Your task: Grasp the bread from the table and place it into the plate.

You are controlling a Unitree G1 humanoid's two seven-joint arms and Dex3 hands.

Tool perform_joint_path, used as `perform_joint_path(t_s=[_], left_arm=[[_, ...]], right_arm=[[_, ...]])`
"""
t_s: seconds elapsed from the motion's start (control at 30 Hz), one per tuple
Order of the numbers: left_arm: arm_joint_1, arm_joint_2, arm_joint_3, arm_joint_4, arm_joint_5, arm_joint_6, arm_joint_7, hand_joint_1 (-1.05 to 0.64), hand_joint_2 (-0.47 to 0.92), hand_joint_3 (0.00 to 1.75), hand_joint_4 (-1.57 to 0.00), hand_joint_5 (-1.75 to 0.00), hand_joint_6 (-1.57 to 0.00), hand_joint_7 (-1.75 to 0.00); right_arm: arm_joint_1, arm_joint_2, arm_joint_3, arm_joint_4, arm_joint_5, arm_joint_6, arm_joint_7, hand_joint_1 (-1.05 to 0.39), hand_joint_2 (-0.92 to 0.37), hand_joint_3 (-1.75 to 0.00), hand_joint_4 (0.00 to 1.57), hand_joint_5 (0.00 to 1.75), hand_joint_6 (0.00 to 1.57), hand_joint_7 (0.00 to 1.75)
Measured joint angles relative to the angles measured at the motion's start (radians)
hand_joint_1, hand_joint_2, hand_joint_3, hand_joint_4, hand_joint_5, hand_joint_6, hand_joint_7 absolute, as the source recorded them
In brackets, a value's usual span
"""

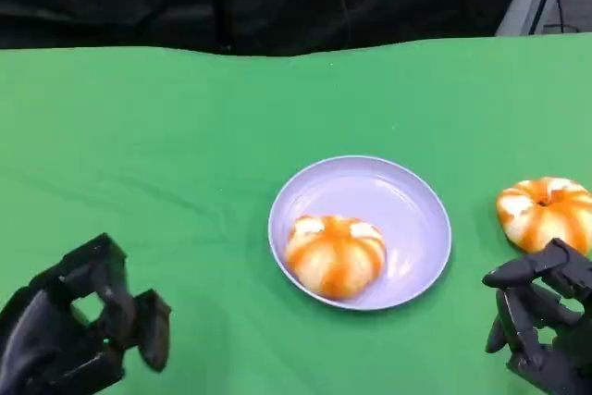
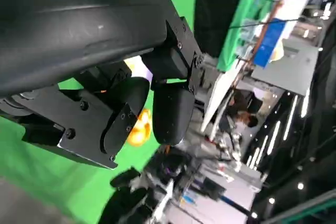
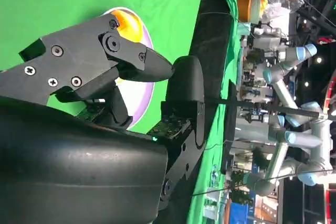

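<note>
Two buns are on the green table (image 1: 166, 136), and the plate (image 1: 416, 201) is the landmark for both. One bread roll (image 1: 335, 254), glazed orange and white, already lies inside the plate, toward the rim nearest the robot. The second bread (image 1: 546, 213) sits on the cloth just beside the plate on the robot's right, apart from the rim — this is the one left to move, as I judge it.

The right hand (image 1: 541, 316) hangs to the right of the plate, on the robot's side of that loose bread, with its fingers pointing left, toward the plate's side. Its fingers are nearly closed and hold nothing. That placement looks like a pause before a reach: the hand is set low and close so it can close around the bun from the near side. The right wrist view shows the same nearly closed fingers (image 3: 131, 61) with the plate beyond them.

The left hand (image 1: 88, 326) is moving well to the left of the plate, fingers loosely curled but apart and empty — probably keeping out of the way, since the remaining bread lies on the other side.
</note>
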State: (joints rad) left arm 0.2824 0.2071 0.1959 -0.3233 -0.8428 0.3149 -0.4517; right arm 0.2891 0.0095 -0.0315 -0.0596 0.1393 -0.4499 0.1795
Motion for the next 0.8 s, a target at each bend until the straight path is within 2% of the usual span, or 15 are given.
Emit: perform_joint_path(t_s=[0.33,0.8], left_arm=[[-0.035,0.015,0.06,0.114,-0.035,0.088,-0.064,-0.06,0.52,1.3,-0.93,-1.75,-0.82,-1.75],[-0.062,0.013,0.1,0.138,-0.067,0.142,-0.073,-0.05,0.47,1.38,-0.93,-1.75,-0.82,-1.75]], right_arm=[[0.002,-0.001,0.001,-0.001,-0.001,0.001,0.0,-0.17,-0.77,-0.75,0.87,1.66,0.79,1.43],[0.002,-0.001,0.008,-0.002,-0.004,-0.002,0.002,-0.16,-0.73,-0.83,0.88,1.63,0.8,1.39]])
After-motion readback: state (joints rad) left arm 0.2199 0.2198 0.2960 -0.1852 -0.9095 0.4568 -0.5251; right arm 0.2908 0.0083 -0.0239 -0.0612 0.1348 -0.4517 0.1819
